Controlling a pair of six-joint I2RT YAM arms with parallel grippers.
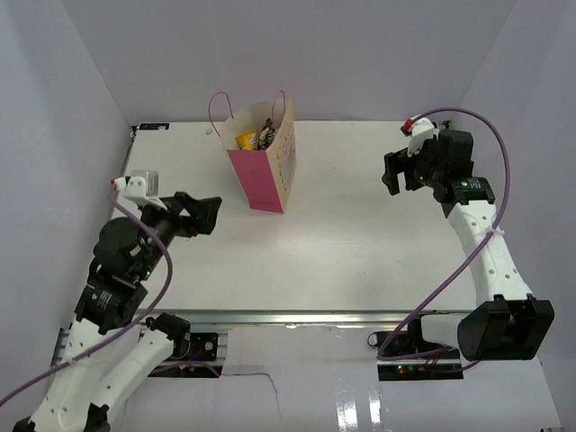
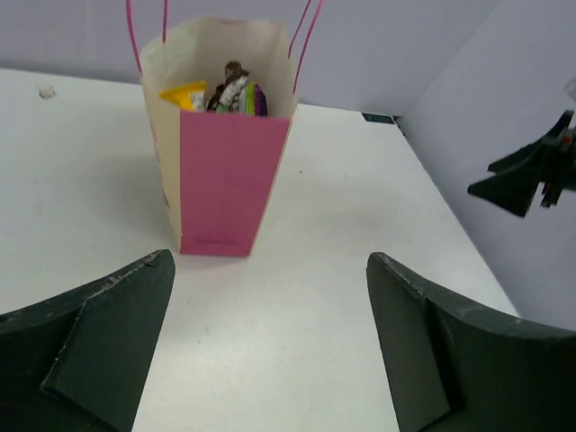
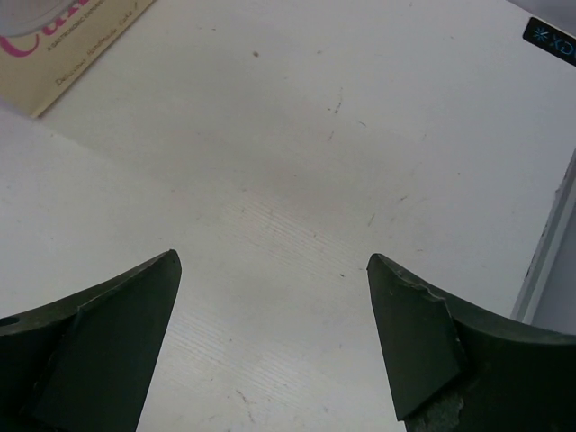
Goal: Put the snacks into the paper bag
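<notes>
Left gripper (image 1: pixel 205 214) is spread wide, nothing between its dark fingers (image 2: pixel 108 342). It hangs high over the white table (image 1: pixel 360 261), aimed straight at the paper bag (image 2: pixel 229 184). The bag is just ahead of it, not touching. It stands upright near the back of the table, left of centre, with its pink front towards the left arm and a cream side with pink print facing right. Thin pink handles (image 2: pixel 144 31) stick up from the open mouth.

And there are the snacks (image 1: pixel 256 138), down inside the bag. A yellow packet (image 2: pixel 184 94) sits at the left of the opening, a dark brown wrapper (image 2: pixel 230 83) pokes up beside it, and something purple and green is pressed against that. How many more lie below, I cannot tell.

Over on the other side, right gripper (image 1: pixel 394 175) is spread apart too, holding nothing. It is above the far right part of the table, well apart from the bag. Its wrist view looks down on scuffed tabletop, with a cream corner of the bag at the upper left.
</notes>
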